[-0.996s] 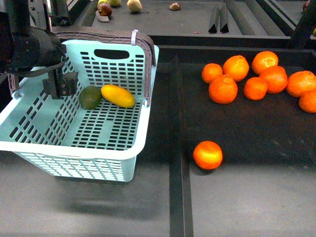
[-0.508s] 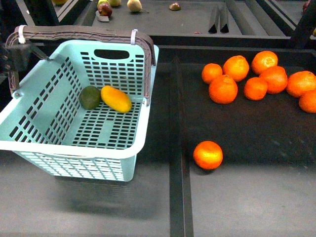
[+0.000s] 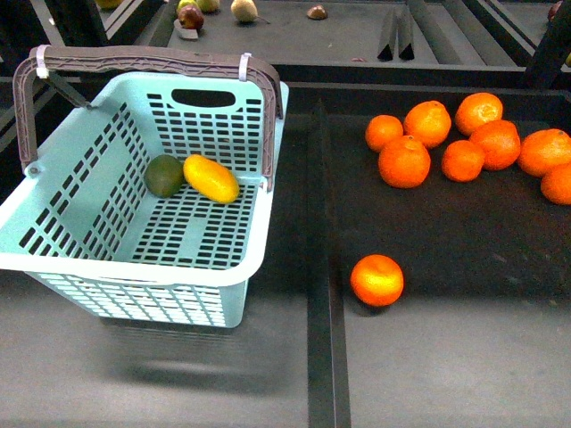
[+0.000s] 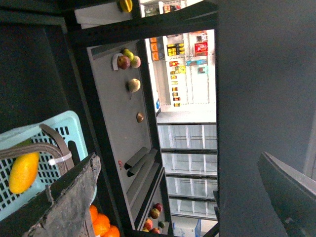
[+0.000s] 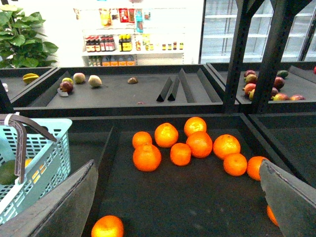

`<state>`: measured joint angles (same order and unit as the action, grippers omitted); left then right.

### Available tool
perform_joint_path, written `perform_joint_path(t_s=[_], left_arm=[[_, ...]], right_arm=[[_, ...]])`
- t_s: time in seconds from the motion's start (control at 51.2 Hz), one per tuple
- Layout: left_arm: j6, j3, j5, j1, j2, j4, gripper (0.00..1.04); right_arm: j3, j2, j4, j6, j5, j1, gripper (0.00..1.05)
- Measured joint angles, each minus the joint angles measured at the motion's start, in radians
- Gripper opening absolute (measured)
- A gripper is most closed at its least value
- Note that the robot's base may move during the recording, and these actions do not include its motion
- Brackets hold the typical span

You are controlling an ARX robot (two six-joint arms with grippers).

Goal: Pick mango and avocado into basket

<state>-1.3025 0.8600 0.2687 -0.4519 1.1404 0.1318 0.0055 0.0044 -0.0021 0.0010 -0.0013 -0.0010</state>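
**Mango and avocado both in basket; both end effectors spread**

Take the basket [image 3: 134, 276] as your landmark. You see it on the dark bench [image 3: 428, 357], tilted, its near rim closest to you, its grey-brown handle [image 3: 152, 61] swung toward the far side. One white zip tie [image 3: 244, 66] sits on the handle's right end, another on its left end.

Inside the basket, on the slotted floor toward the far wall, you find the mango [image 3: 211, 177] lying at an angle. The avocado [image 3: 164, 175] sits just left of it, touching or nearly so; you cannot tell which from the front view.

To the right of the basket, well apart, a cluster of oranges [image 3: 464, 143] sits bunched together. A lone orange [image 3: 376, 280] lies nearer to you than the cluster, between it and the basket but clear of both. Beyond the basket, on the far shelf [image 3: 294, 31], a few small fruits [image 3: 241, 9] lie scattered.

No arm shows in the front view.

Left end effector [image 4: 173, 197]: the wrist view shows its two fingers wide apart, nothing between them. A slice of the basket, handle and mango appears near one finger.

Right end effector [image 5: 177, 197]: fingers spread wide, holding nothing, with the oranges ahead and the basket's corner off to one side.
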Motion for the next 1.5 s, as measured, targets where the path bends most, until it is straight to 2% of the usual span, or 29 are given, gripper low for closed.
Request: perform_joint_path(t_s=[0.078, 0.156, 0.312, 0.351, 0.371, 0.508, 0.625, 0.781, 1.171, 1.23, 1.269, 1.503], left_arm=[[0.087, -0.010, 0.055, -0.079, -0.065, -0.045, 0.98], [0.247, -0.056, 0.096, -0.139, -0.148, -0.096, 0.98], [0.420, -0.076, 0.125, -0.150, -0.170, -0.091, 0.97], [0.599, -0.144, 0.241, -0.145, -0.189, 0.036, 0.86], [0.708, -0.188, 0.260, -0.131, -0.211, 0.092, 0.81], [1.098, -0.357, 0.202, -0.035, -0.336, 0.175, 0.57], [1.230, -0.474, 0.121, 0.053, -0.425, 0.192, 0.36], [1.277, -0.600, 0.005, 0.165, -0.537, 0.202, 0.02], [1.292, -0.755, -0.152, 0.330, -0.730, 0.173, 0.03], [1.294, -0.772, -0.252, 0.409, -0.766, 0.152, 0.03], [1.295, -0.782, -0.258, 0.442, -0.789, 0.142, 0.03], [1.295, -0.817, -0.269, 0.451, -0.883, 0.084, 0.03]], right_arm=[[0.000, 0.000, 0.000, 0.000, 0.000, 0.000, 0.97], [0.000, 0.000, 0.000, 0.000, 0.000, 0.000, 0.97], [0.000, 0.000, 0.000, 0.000, 0.000, 0.000, 0.97], [0.000, 0.000, 0.000, 0.000, 0.000, 0.000, 0.97], [0.000, 0.000, 0.000, 0.000, 0.000, 0.000, 0.97], [0.000, 0.000, 0.000, 0.000, 0.000, 0.000, 0.97], [0.000, 0.000, 0.000, 0.000, 0.000, 0.000, 0.97], [0.000, 0.000, 0.000, 0.000, 0.000, 0.000, 0.97], [0.000, 0.000, 0.000, 0.000, 0.000, 0.000, 0.97], [0.000, 0.000, 0.000, 0.000, 0.000, 0.000, 0.97], [0.000, 0.000, 0.000, 0.000, 0.000, 0.000, 0.97], [0.000, 0.000, 0.000, 0.000, 0.000, 0.000, 0.97]])
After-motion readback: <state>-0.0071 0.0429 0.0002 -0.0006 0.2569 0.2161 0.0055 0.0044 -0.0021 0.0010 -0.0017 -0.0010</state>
